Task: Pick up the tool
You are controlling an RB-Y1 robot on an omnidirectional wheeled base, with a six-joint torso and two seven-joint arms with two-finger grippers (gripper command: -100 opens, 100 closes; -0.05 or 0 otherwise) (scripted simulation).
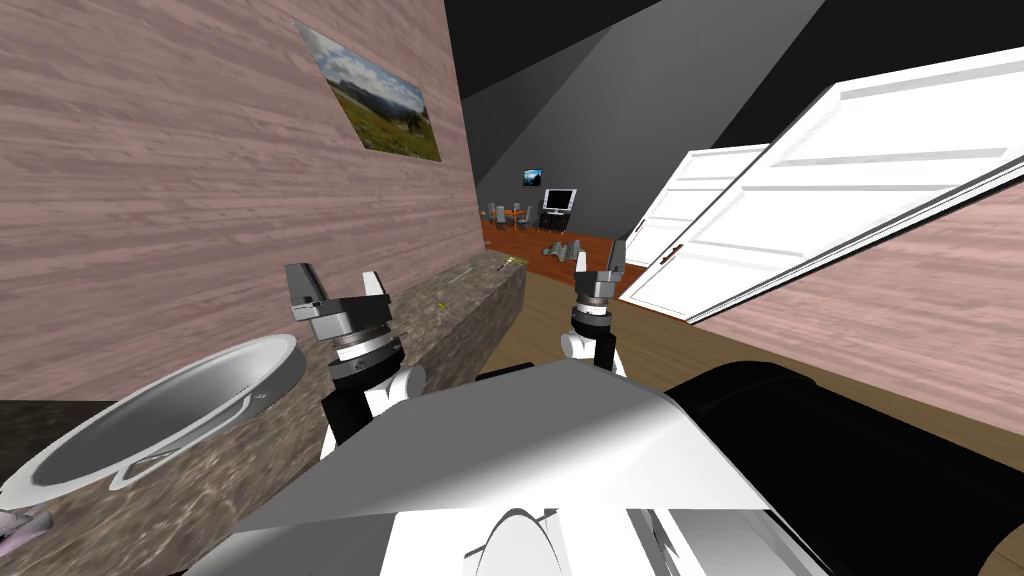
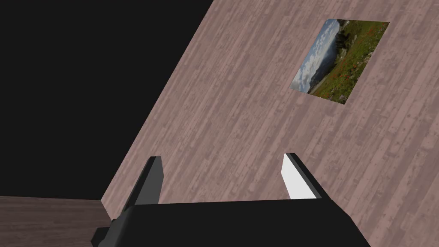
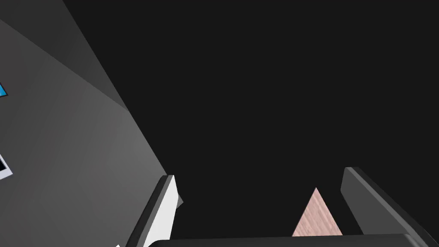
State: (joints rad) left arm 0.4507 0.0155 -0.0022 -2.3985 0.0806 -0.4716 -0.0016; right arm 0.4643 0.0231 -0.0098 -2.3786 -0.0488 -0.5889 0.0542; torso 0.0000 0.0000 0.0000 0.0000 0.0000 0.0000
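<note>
You have the left hand [image 1: 337, 287] raised over the speckled bench [image 1: 470, 312], just beside the grey basin [image 1: 285, 362], fingers spread and empty. The right hand [image 1: 600, 258] is held up off the bench's open side, likewise spread, gripping nothing. The tool [image 1: 513, 261] appears to be the small yellow-green speck at the bench's far end, well apart from both hands; too small to confirm.

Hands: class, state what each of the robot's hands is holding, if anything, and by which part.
Nothing is held. The left hand and the right hand are both open and empty.
</note>
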